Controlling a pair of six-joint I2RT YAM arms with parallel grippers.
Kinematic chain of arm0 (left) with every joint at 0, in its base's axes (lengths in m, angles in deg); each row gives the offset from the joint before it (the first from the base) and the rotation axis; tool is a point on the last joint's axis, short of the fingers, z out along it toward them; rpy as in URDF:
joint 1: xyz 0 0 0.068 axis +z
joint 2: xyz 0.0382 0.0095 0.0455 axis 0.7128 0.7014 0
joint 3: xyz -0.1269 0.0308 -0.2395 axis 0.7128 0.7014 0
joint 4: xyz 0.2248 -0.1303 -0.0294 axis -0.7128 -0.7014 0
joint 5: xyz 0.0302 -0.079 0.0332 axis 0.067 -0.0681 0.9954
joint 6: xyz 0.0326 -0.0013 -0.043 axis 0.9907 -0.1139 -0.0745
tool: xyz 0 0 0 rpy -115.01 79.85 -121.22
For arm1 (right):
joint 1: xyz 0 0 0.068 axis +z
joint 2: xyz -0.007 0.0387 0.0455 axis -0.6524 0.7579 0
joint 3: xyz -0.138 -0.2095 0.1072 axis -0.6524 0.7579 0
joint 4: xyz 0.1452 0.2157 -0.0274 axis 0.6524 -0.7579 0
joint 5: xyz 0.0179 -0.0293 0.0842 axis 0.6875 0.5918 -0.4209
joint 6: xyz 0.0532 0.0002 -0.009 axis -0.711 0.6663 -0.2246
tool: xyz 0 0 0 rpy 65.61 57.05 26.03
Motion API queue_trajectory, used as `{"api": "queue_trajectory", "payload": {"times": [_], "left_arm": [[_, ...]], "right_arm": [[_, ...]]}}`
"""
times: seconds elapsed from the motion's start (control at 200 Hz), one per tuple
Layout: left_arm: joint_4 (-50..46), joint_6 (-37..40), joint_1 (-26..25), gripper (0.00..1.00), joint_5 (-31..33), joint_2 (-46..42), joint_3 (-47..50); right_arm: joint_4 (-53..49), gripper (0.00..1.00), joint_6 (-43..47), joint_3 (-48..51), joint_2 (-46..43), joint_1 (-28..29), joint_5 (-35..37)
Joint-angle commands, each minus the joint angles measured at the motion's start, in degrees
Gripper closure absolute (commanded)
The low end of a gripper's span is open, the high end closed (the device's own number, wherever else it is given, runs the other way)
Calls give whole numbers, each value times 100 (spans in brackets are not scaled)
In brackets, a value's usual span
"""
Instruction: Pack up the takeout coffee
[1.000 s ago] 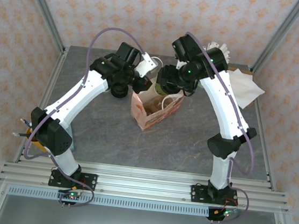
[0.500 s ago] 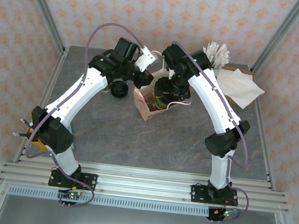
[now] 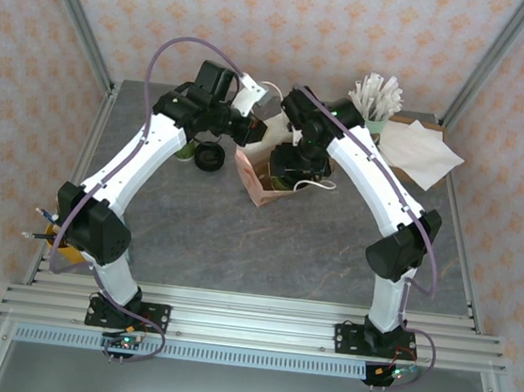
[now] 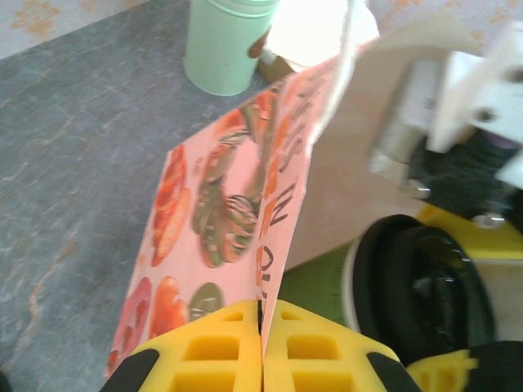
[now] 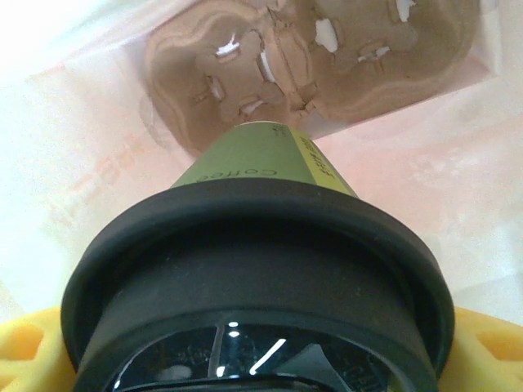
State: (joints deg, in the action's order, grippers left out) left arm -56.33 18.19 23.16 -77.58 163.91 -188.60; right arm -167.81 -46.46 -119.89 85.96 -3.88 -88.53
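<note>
Your right gripper is clamped on the takeout coffee, with 2 yellow fingers pressed to either side just under the black lid. The cup hangs upright inside the pink paper bag, its green side pointing down at a brown moulded cup carrier on the bag's floor. You cannot tell whether the base touches a pocket. From above, your right arm arches up from its base, leans in over the middle of the table and turns its wrist straight down into the bag's mouth. Your left arm arches in from the other side, and the left gripper is pinched together on the bag's printed wall at the rim. A mint-green straw holder stands just beyond the bag.
</note>
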Motion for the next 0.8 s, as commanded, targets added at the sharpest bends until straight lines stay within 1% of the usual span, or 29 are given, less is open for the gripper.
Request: {"api": "queue_trajectory", "payload": {"times": [0.0, 0.1, 0.16, 0.255, 0.335, 0.375, 0.44, 0.5, 0.555, 0.611, 0.671, 0.716, 0.796], "left_arm": [[427, -317, -107, 100, -417, -1, 96], [363, -359, -94, 100, -201, -68, 151], [316, -376, -51, 100, -121, -142, 165], [217, -376, -25, 100, -130, -276, 249], [181, -349, -41, 100, -296, -452, 413], [135, -229, -99, 100, -251, -566, 529], [84, 122, -262, 100, 81, -744, 748], [293, 333, -420, 100, 464, -911, 976], [743, 432, -530, 100, 831, -1103, 1188], [1209, 493, -579, 100, 1327, -1281, 1419], [1406, 713, -578, 100, 1561, -1376, 1481], [1312, 879, -578, 100, 1668, -1377, 1381], [1061, 1171, -616, 100, 1656, -1406, 1255]], "right_arm": [[200, 38, -159, 96, 50, 25, 272], [111, 38, -223, 340, 45, 25, 469], [17, 38, -189, 647, -38, 25, 486], [169, 38, -139, 1228, -354, 34, 182], [260, 39, -301, 1633, -687, 50, 16], [325, 39, -377, 1882, -845, 88, -20], [596, 39, -408, 2351, -1111, 214, 22], [992, 39, -521, 2782, -1276, 358, 267], [1466, 38, -665, 3093, -1371, 456, 506], [1955, 38, -738, 3308, -1427, 533, 718], [2347, 38, -757, 3331, -1367, 565, 817], [2484, 38, -739, 3194, -1270, 577, 850], [2634, 38, -762, 2964, -1179, 596, 983]]}}
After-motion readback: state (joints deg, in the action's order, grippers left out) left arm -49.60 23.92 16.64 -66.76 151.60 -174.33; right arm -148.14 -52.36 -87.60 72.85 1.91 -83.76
